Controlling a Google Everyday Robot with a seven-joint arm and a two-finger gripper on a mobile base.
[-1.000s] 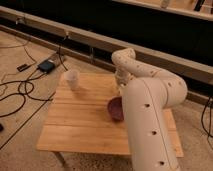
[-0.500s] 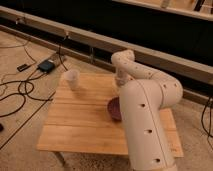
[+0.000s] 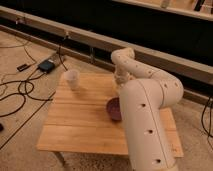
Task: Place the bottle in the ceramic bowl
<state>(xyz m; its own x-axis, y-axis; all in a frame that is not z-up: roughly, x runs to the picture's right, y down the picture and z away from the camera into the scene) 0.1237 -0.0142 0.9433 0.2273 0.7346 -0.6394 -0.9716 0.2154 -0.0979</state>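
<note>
The dark maroon ceramic bowl sits on the wooden table, right of the middle, and its right side is hidden behind my white arm. My gripper points down over the table's far side, just behind and above the bowl. The white bottle does not show apart from the gripper and arm; I cannot tell whether it is in the gripper.
A translucent whitish cup stands near the table's far left corner. My bulky arm covers the table's right side. A black box and cables lie on the floor to the left. A low wall rail runs behind.
The wrist and gripper have shifted slightly to the left over the table's far side. The bowl and the cup have not moved.
</note>
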